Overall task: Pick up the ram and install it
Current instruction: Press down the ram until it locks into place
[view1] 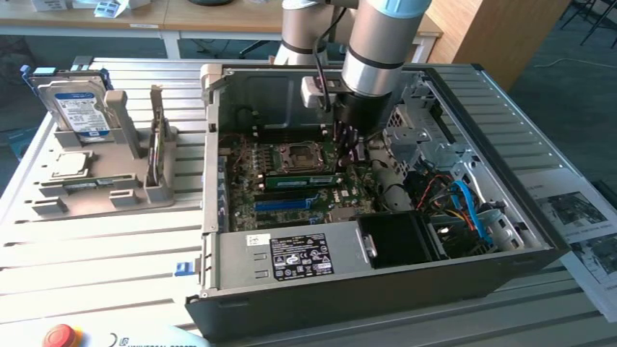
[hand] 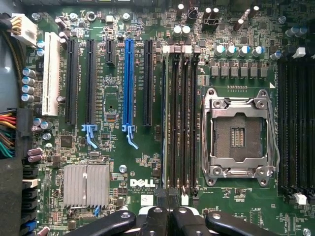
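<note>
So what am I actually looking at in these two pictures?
The big silver and blue tube is a robot arm, reaching down into an open black desktop computer case that lies on a slatted metal table. One picture is taken from a camera standing off to the side. The other comes from a camera on the arm's wrist, looking straight down at the green motherboard, with the black tool at the picture's edge.

The tool hangs over the long memory slots beside the empty square silver processor socket. A narrow green memory stick with a white label sits there; the tool is not gripping it.

At the exterior view's left, a grey holder carries a boxy silver hard drive and a small square silver chip.
</note>
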You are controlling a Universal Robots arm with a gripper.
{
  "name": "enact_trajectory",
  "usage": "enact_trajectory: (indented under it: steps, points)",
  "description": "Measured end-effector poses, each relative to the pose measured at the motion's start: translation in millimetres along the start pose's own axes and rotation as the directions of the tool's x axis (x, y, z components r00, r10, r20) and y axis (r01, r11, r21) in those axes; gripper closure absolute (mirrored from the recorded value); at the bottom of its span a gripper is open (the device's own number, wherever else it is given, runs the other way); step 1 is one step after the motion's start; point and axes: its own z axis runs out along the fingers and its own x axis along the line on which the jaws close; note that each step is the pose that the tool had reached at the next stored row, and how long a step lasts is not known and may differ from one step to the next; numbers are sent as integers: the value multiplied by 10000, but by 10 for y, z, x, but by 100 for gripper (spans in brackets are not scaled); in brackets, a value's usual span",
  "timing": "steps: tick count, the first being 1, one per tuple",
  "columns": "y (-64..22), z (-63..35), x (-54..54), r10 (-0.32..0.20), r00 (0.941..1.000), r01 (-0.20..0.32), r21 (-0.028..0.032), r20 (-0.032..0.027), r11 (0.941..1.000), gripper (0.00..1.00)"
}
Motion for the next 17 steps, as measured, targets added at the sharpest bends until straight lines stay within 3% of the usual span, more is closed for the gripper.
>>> enact_trajectory:
  steps: [2, 5, 17]
  points:
    - [1, 0, 0, -2, 10000, 2, 0, -1, 10000, 90]
    - [80, 2, 2, -1, 10000, 1, -2, -5, 10000, 90]
    - [618, 29, 7, -1, 10000, 1, 28, -1, 10000, 90]
